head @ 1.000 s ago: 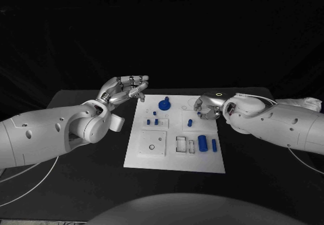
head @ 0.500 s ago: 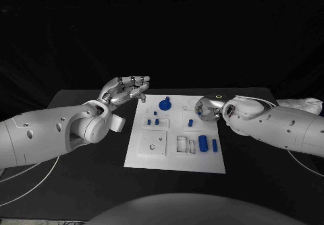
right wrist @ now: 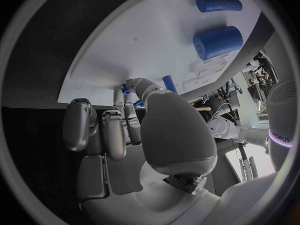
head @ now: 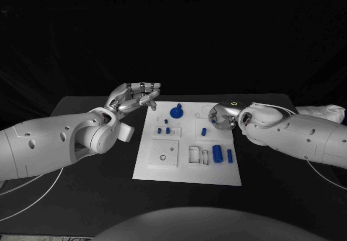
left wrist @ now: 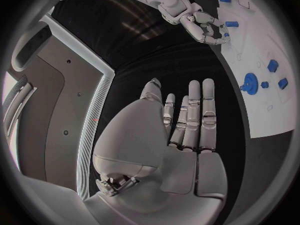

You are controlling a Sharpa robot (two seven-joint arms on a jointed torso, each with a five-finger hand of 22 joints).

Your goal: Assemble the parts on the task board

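The white board (head: 186, 145) lies in the middle of the black table (head: 87, 191), with the blue parts spread over it. The left hand (head: 135, 95) hovers off the board's far left corner, palm facing the robot, fingers apart and loosely curled, holding nothing; its wrist view shows the fingers (left wrist: 195, 115) straight and side by side above the dark table. The right hand (head: 221, 115) sits low over the far right part of the board, fingers curled down toward the surface, and I cannot tell whether they grip anything. A blue gear (head: 177, 111) stands near the far edge, between the two hands. Small pegs (head: 163, 130) stand below it, and one short peg (head: 203, 132) lies just beside the right hand. Nearer the robot, a thick cylinder (head: 217, 151) and a thinner pin (head: 230, 155) lie side by side.
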